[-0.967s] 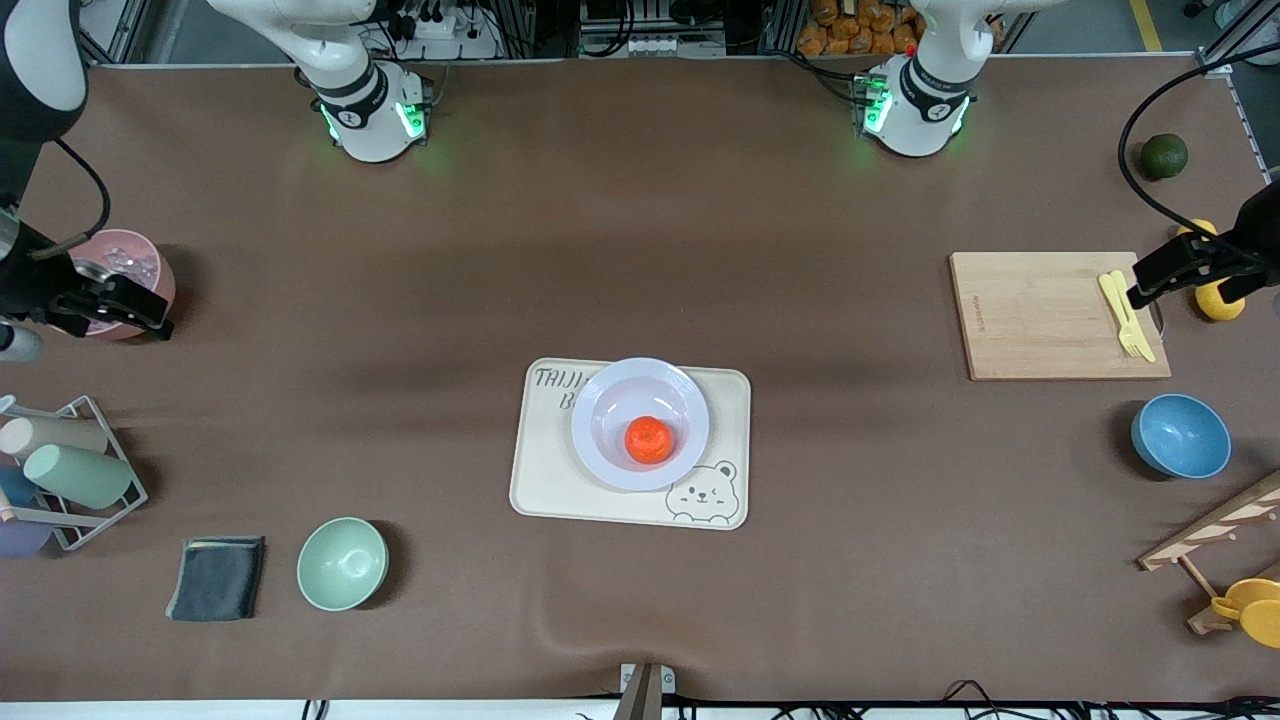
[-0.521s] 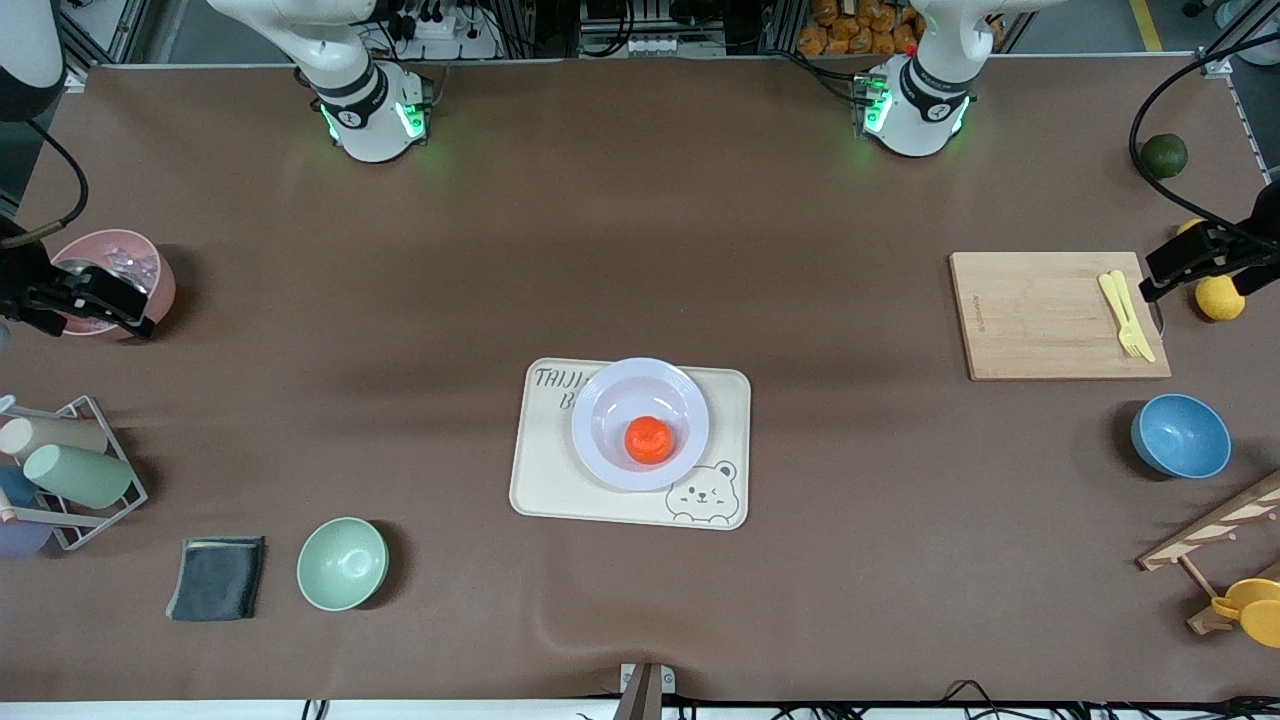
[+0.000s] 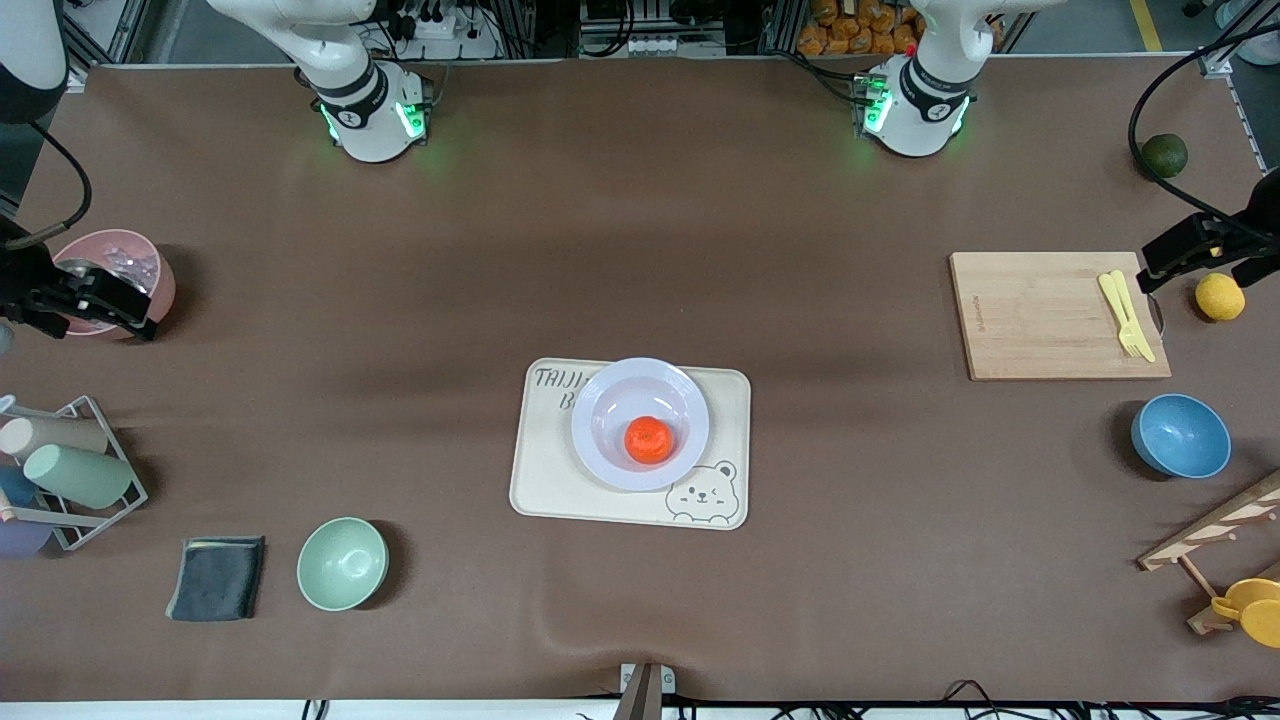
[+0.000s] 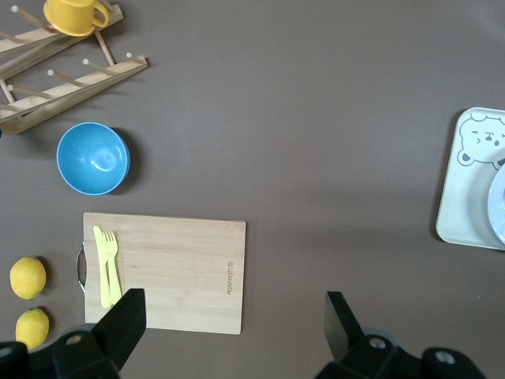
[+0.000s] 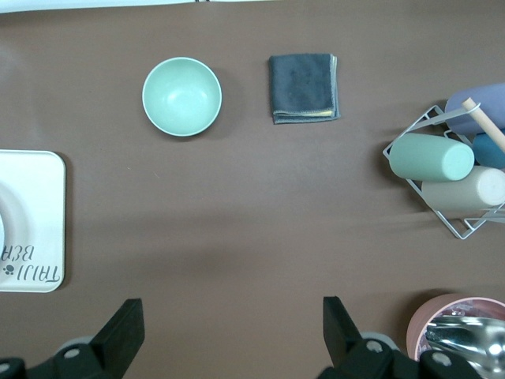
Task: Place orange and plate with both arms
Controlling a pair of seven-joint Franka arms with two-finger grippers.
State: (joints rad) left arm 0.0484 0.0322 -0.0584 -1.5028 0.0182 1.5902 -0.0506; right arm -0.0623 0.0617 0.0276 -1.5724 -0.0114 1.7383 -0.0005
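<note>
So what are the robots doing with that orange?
Nothing is being held right now. The orange sits on the plate, which rests on the bear tray mid-table. The left gripper hangs open over the cutting board, and the right gripper hangs open by the pink bowl.
</note>
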